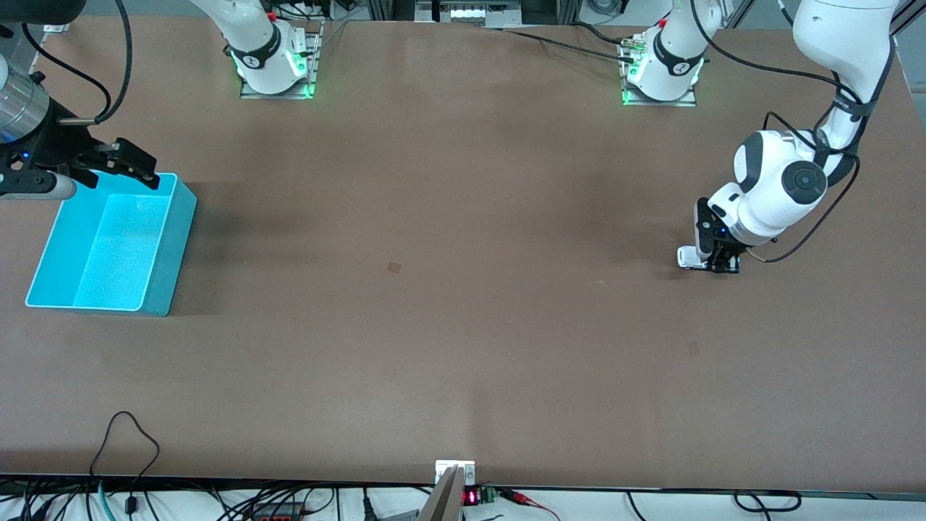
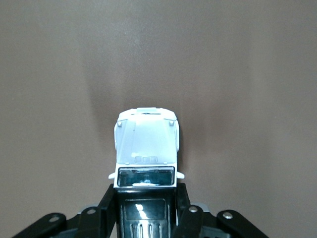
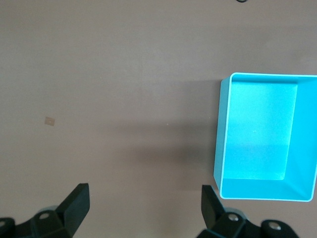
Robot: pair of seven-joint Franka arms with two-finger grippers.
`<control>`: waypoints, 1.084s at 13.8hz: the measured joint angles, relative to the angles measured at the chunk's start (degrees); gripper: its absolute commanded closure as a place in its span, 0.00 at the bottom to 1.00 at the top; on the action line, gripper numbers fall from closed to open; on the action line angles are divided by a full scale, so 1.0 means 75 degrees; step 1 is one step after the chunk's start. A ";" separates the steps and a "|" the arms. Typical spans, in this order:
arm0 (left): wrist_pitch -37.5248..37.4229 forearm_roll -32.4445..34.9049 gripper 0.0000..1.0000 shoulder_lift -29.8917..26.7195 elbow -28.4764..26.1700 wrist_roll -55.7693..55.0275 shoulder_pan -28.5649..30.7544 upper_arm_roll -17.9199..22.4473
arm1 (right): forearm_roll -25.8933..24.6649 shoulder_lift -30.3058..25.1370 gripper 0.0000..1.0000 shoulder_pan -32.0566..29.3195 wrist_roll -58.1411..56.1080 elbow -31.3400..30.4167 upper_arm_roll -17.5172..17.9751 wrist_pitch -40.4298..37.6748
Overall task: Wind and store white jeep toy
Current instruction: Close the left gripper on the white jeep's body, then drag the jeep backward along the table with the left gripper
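Observation:
The white jeep toy (image 1: 687,257) is at table level toward the left arm's end of the table. My left gripper (image 1: 718,260) is shut on it. In the left wrist view the jeep's white hood (image 2: 146,141) sticks out ahead of the gripper (image 2: 146,196), and a black finger (image 2: 108,201) presses each side of the black-roofed cab. The turquoise bin (image 1: 173,246) stands empty at the right arm's end. My right gripper (image 1: 119,168) is open and empty in the air over bare table on the bin's mid-table side. In the right wrist view the gripper (image 3: 143,198) is spread wide, with the bin (image 3: 223,129) beside it.
The two arm bases (image 1: 275,65) (image 1: 662,72) stand along the table's edge by the robots. A small tan square mark (image 1: 394,267) lies mid-table and also shows in the right wrist view (image 3: 49,120). Cables (image 1: 130,441) hang over the edge nearest the front camera.

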 measured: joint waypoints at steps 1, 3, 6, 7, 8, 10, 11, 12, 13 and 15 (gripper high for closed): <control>0.0000 0.0000 0.84 0.0002 0.0001 -0.0093 0.0000 0.0000 | 0.0000 0.0000 0.00 0.0000 0.0000 0.0000 0.0000 0.0000; 0.0000 0.0000 0.84 0.0006 0.0004 -0.0190 0.0008 0.0000 | 0.0000 0.0000 0.00 0.0000 0.0000 0.0000 0.0000 0.0000; -0.0005 0.0000 0.83 0.0023 0.0026 -0.0208 0.0124 0.0003 | 0.0000 0.0000 0.00 0.0000 0.0000 0.0000 0.0000 0.0000; -0.0014 0.0000 0.83 0.0037 0.0048 -0.0207 0.0223 0.0004 | 0.0000 0.0000 0.00 0.0000 0.0000 0.0000 0.0000 0.0000; -0.0037 0.0000 0.83 0.0058 0.0084 -0.0201 0.0327 0.0006 | 0.0000 0.0000 0.00 0.0000 0.0000 0.0000 0.0000 0.0000; -0.0109 0.0000 0.83 0.0100 0.0168 -0.0153 0.0517 0.0010 | 0.0000 0.0000 0.00 0.0000 0.0000 0.0000 0.0000 0.0000; -0.0145 0.0000 0.83 0.0124 0.0213 -0.0057 0.0636 0.0012 | 0.0000 0.0000 0.00 0.0000 0.0000 0.0000 0.0000 0.0000; -0.0174 0.0000 0.83 0.0158 0.0269 0.0134 0.0786 0.0017 | 0.0000 0.0000 0.00 0.0000 0.0000 0.0000 0.0000 0.0000; -0.0197 0.0000 0.83 0.0204 0.0344 0.0392 0.0952 0.0023 | 0.0000 0.0000 0.00 0.0000 0.0000 0.0000 0.0000 0.0000; -0.0273 0.0000 0.83 0.0305 0.0524 0.0983 0.1307 0.0033 | 0.0000 0.0000 0.00 0.0000 0.0000 0.0000 0.0000 0.0000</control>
